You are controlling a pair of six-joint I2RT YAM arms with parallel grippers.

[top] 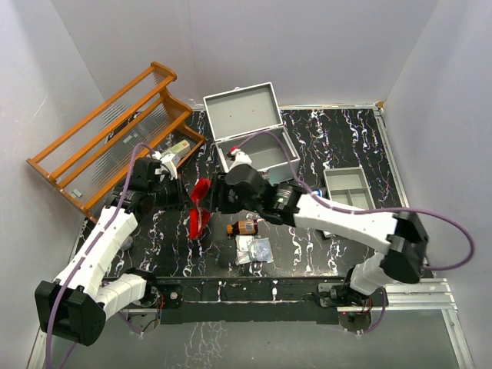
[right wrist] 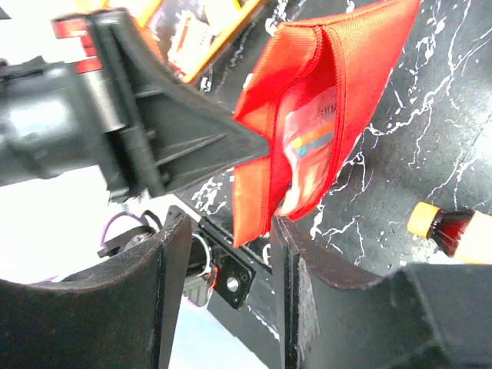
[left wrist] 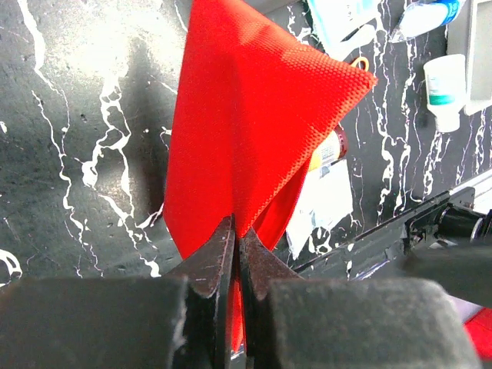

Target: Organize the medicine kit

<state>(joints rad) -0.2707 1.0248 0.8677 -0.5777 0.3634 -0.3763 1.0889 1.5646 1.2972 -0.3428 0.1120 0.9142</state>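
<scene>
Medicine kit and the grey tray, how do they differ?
The medicine kit is larger and deeper, its hinged lid standing open; the grey tray is shallow, lidless and divided. The kit sits mid-table at the back, the tray near the right edge. Both are grey rectangles.

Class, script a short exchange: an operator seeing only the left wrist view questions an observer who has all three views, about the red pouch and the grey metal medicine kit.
Operator: My view shows the left gripper shut on the red pouch. Is the pouch open?
Observer: Yes. The right wrist view shows its mouth gaping, with a printed packet inside.
Operator: Is the medicine kit open too?
Observer: Yes. The top view shows the medicine kit at the back of the table with its lid raised.
</scene>
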